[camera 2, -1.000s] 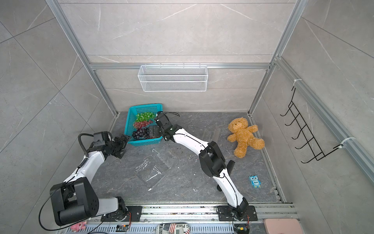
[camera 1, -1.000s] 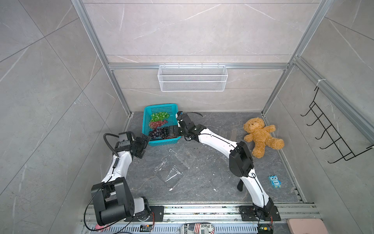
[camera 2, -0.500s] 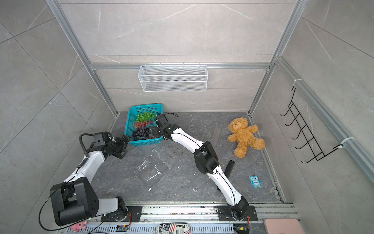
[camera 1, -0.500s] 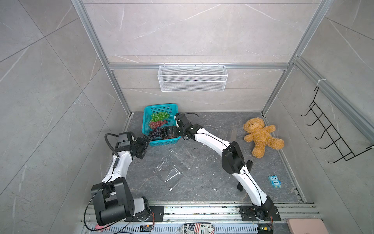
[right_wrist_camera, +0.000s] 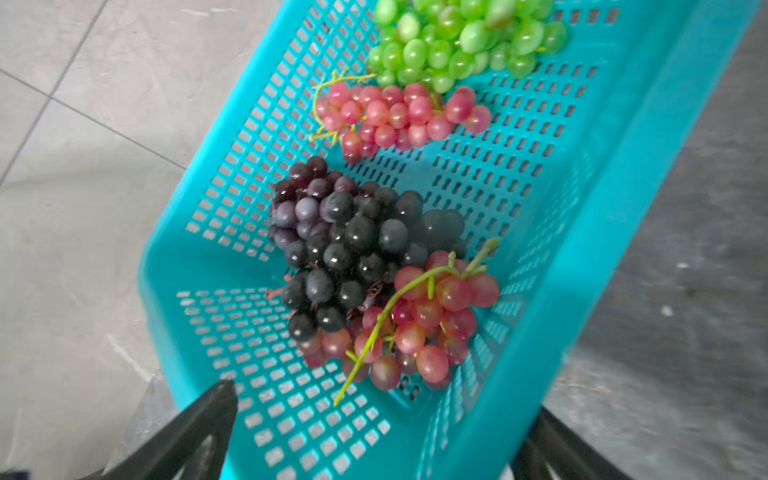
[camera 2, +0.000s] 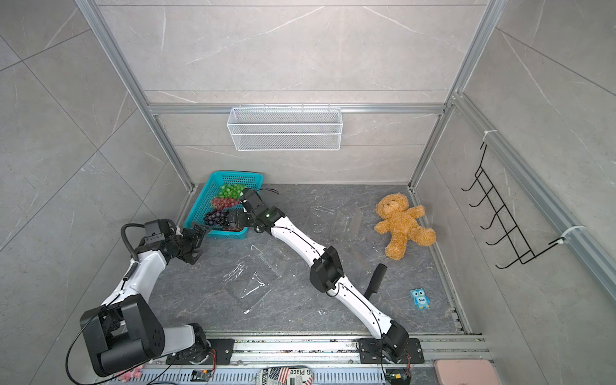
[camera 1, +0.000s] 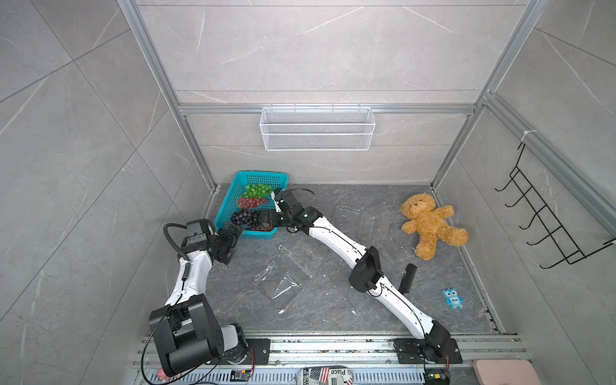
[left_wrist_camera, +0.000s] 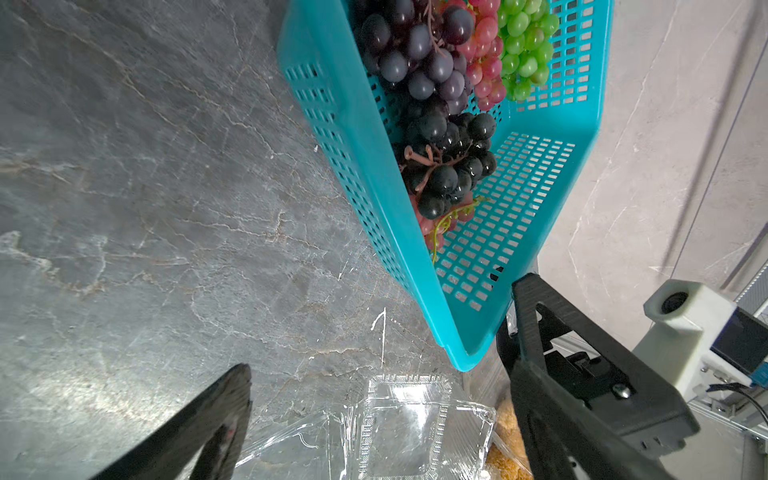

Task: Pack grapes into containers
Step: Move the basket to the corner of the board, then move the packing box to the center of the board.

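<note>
**Teal basket** (camera 1: 263, 175) (camera 2: 238, 175): perforated plastic, on the grey stone floor (camera 1: 333, 310). All places below are given from it.

**Grapes**: all are inside the basket.
- Green bunch (camera 1: 256, 190) (right_wrist_camera: 457, 41): at the basket's far end.
- Red bunch (camera 1: 251, 202) (right_wrist_camera: 399, 116): just beside the green one, toward the near end.
- Dark bunch (camera 1: 246, 217) (right_wrist_camera: 353, 241): mid-basket.
- Second red bunch (right_wrist_camera: 424, 324): at the near end, touching the dark bunch.

**Clear plastic boxes**: none holds any fruit.
- Two lie close together on the floor in front of the basket's near end (camera 1: 278, 283) (camera 1: 300, 258). One of them shows in the left wrist view (left_wrist_camera: 407, 424).
- A third (camera 1: 365, 218) shows only faintly, between the basket and the teddy bear.

**Right gripper** (camera 1: 266, 220) (right_wrist_camera: 382, 403): over the basket's near end, above the dark and red bunches. The jaws are spread wide, with one finger (right_wrist_camera: 561, 449) outside the basket's side wall. Nothing is held.

**Left gripper** (camera 1: 231, 238) (left_wrist_camera: 382, 328): just outside the basket's near corner. The jaws are wide apart and empty, and one finger (left_wrist_camera: 536, 332) is close beside the corner.

**Teddy bear** (camera 1: 430, 223): brown, on the floor well apart from the basket, on the side away from the left gripper.

**Wire basket** (camera 1: 316, 128): white, mounted on the back wall above and beyond the teal basket.
</note>
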You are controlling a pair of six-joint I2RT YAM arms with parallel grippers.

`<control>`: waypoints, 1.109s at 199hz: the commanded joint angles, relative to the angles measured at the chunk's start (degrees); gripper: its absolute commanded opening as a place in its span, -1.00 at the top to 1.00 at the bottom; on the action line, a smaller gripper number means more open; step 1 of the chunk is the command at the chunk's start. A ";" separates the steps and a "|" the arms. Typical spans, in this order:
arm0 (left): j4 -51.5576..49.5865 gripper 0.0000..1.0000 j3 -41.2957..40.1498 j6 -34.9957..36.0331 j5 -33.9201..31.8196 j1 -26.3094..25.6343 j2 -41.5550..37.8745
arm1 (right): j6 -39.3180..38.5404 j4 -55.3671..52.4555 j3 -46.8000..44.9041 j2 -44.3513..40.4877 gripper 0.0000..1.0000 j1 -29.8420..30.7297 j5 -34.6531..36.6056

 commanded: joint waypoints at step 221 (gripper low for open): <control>-1.14 -0.99 7.53 3.15 -12.55 -26.43 -4.98 | -18.60 -26.74 10.58 -12.67 -0.99 -3.99 14.94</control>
